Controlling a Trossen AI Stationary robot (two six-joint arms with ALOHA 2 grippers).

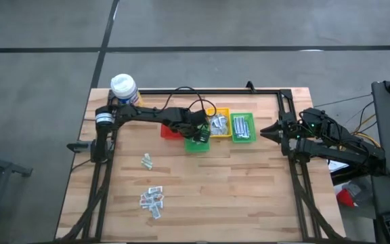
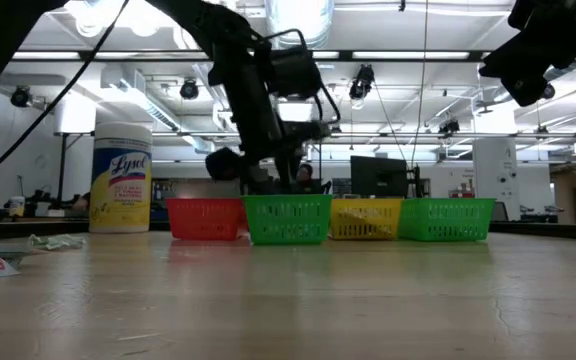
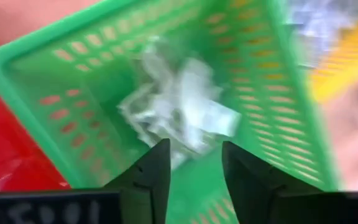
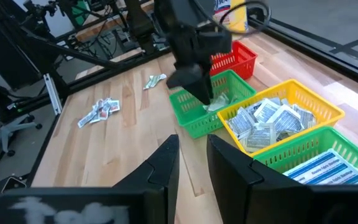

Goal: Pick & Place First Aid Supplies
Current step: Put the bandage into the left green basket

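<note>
My left gripper (image 3: 194, 158) hangs open just above a small green bin (image 1: 196, 142), fingers pointing steeply down into it. Pale greenish-white sachets (image 3: 179, 112) lie in a loose heap on that bin's floor, below the fingertips and apart from them. More first aid supplies lie flat on the table: a small pile (image 1: 152, 200) near the front and a few packets (image 1: 147, 161) farther back. My right gripper (image 1: 276, 131) waits raised at the table's right edge, open, with nothing between its fingers (image 4: 166, 165).
A red bin (image 1: 170, 131), a yellow bin (image 4: 278, 118) of silvery wrappers and another small green bin (image 1: 242, 127) of blue-striped strips stand in a row with the small green one. A yellow wipes bottle (image 1: 124, 88) stands at the far left corner.
</note>
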